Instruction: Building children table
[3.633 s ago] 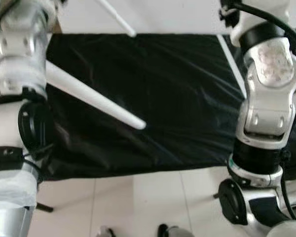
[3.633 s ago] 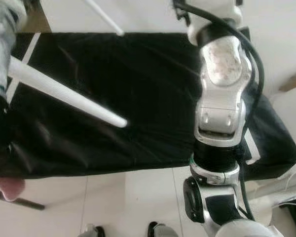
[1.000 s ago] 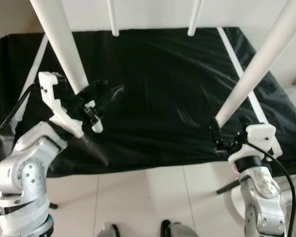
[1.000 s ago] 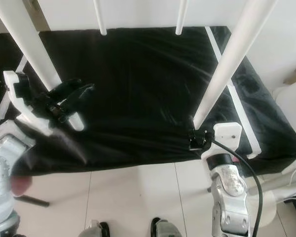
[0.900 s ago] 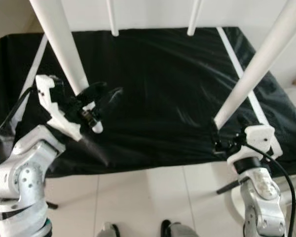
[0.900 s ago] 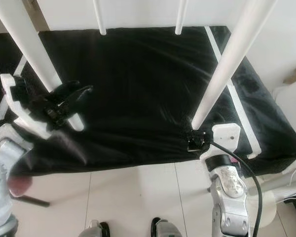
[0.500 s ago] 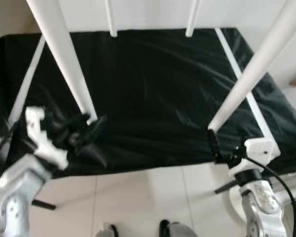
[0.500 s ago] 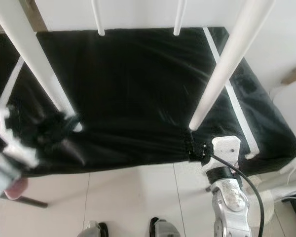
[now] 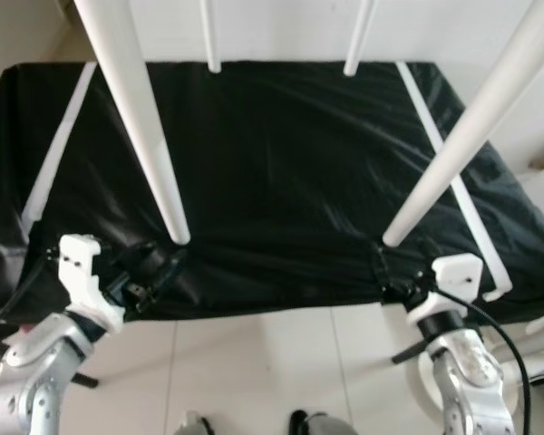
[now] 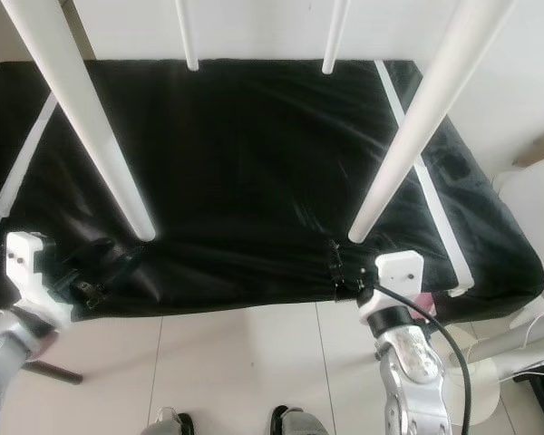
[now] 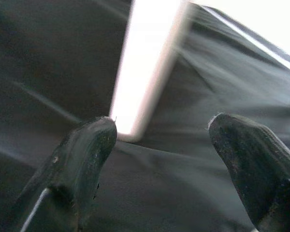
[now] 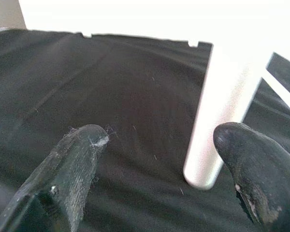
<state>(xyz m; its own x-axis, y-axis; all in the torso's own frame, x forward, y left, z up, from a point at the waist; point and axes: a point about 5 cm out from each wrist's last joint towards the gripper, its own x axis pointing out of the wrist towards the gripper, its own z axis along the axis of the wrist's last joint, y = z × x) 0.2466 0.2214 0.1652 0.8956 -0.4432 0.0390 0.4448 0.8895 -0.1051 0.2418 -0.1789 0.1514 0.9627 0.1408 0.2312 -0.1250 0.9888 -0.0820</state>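
Work table point(image 9: 281, 181), covered with a black sheet, spans mid-frame with four white legs point(image 9: 145, 136) standing on it. Left gripper point(image 9: 150, 272) and right gripper point(image 9: 385, 272) sit at its lower edge, fingers spread, empty.

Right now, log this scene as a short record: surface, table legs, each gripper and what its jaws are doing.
surface: black sheet with white strips along its left and right sides
table legs: four white legs stand on the sheet; near left leg, near right leg, two thin ones at the far edge
left gripper: at the sheet's near edge, just short of the near left leg's foot; jaws open, holding nothing
right gripper: at the near edge by the near right leg's foot; jaws open, holding nothing
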